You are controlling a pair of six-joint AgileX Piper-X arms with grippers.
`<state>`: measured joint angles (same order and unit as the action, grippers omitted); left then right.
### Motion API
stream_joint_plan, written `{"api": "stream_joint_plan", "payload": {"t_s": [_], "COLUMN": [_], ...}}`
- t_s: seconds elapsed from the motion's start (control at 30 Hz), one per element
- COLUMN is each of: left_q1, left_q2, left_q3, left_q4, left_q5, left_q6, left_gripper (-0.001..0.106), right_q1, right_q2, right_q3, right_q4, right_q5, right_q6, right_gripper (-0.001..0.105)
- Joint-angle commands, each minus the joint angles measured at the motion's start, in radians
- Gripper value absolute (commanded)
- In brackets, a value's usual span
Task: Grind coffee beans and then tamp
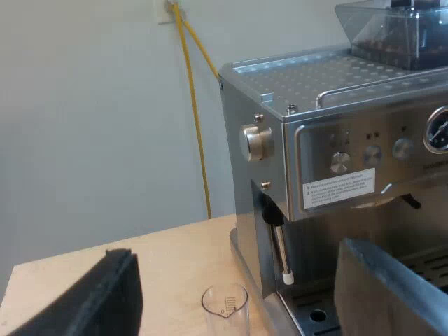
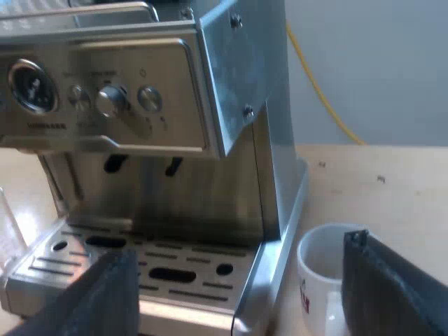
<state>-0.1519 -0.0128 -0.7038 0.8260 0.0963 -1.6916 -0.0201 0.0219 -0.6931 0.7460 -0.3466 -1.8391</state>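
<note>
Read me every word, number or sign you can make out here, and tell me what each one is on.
Nothing reads clearly enough to quote.
White sticker on the espresso machine front: printed lines, too small.
Pressure gauge: dial marks, blurred.
Lettering under the gauge: blurred.
Measuring glass: scale lines, no legible number.
Mug: red mark, unreadable.

Two pairs of black fingers, matte and blocky.
The left gripper (image 1: 234, 273) has thick, slab-like fingers (image 1: 98, 297) with flat, dull faces (one looks greyer where light catches it); the right gripper (image 2: 238, 273) has the same dark fingers (image 2: 392, 287), with slanted edges and a small nub at one tip.
</note>
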Motion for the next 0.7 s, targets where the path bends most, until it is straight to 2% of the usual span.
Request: {"api": "stream_joint_plan", "payload": {"t_s": [0.03,0.2,0.4,0.7], "left_q1": [0.000,0.000,0.000,0.000], "left_q2": [-0.036,-0.036,-0.036,-0.036], "left_q3": [-0.004,-0.004,0.004,0.091], "left_q4": [0.018,0.039,0.036,0.036], "left_q5": [-0.011,-0.011,-0.011,-0.011], "left_q6": [-0.001,-0.001,-0.001,-0.001], "left_gripper": [0.060,0.060,0.060,0.060], "right_q1": [-0.004,0.002,0.001,0.001], "right_q2": [-0.062,-0.075,-0.075,-0.075], "right_q3": [0.004,0.001,0.036,0.102], "right_q4": [0.005,0.105,0.111,0.111], "right_q5": [-0.008,-0.064,-0.123,-0.129], "right_q6": [0.005,0.004,0.004,0.004], "right_gripper": [0.063,0.063,0.063,0.063]}}
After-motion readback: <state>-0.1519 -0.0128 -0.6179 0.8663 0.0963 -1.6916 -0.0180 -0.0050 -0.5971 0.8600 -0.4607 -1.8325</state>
